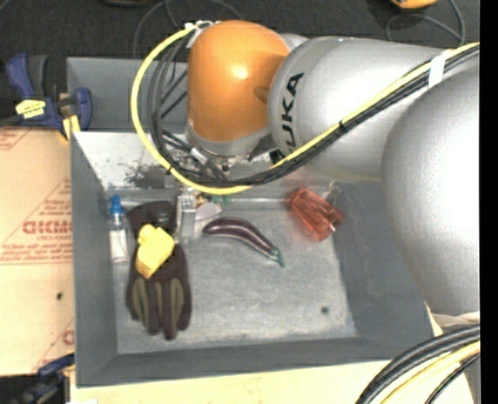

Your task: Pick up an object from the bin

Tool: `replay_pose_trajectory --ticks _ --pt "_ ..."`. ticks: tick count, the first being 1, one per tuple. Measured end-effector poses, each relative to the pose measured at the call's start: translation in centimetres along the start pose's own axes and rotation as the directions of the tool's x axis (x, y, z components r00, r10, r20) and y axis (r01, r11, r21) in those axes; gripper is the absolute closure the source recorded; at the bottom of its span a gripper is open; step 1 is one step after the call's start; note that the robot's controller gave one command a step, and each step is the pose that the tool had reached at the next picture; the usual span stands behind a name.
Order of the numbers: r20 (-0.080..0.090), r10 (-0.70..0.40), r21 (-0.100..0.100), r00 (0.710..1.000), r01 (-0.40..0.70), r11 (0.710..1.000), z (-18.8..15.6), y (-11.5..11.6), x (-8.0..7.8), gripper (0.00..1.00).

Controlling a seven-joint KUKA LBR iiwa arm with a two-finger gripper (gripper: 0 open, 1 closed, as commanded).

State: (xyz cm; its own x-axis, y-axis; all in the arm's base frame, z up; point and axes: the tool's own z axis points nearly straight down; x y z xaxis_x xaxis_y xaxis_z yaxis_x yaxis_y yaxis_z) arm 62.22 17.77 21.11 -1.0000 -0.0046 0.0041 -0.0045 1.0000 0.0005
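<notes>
Seemingly, the gripper [188, 217], its opening not determinable, sits between the black glove [160, 297] at left and the purple aubergine [237, 230], which stretches rightward and nearer.

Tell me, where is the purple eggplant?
The purple eggplant lies near the middle of the bin, between the dark glove on the view's left and the red see-through thing on its right.

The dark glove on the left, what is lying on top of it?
A small yellow block sits on the glove, near its cuff. Whatever lies beneath the glove is covered.
</notes>
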Motion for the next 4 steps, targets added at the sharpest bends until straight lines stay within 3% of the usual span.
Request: replay_pose_trajectory --ticks 1,2,3,4 --pt "0.008 0.003 -0.001 1.0 -0.003 1.0 -0.5 -0.1 -0.1 0.0" --pt "0.011 0.05 -0.002 0.999 -0.05 0.999 1.0 -0.4 1.8 0.0" --pt "0.008 0.058 -0.002 0.998 -0.058 0.998 3.9 0.6 3.1 0.0" --pt "0.015 -0.048 0.0 0.999 0.048 0.999 7.6 3.8 4.9 0.0"
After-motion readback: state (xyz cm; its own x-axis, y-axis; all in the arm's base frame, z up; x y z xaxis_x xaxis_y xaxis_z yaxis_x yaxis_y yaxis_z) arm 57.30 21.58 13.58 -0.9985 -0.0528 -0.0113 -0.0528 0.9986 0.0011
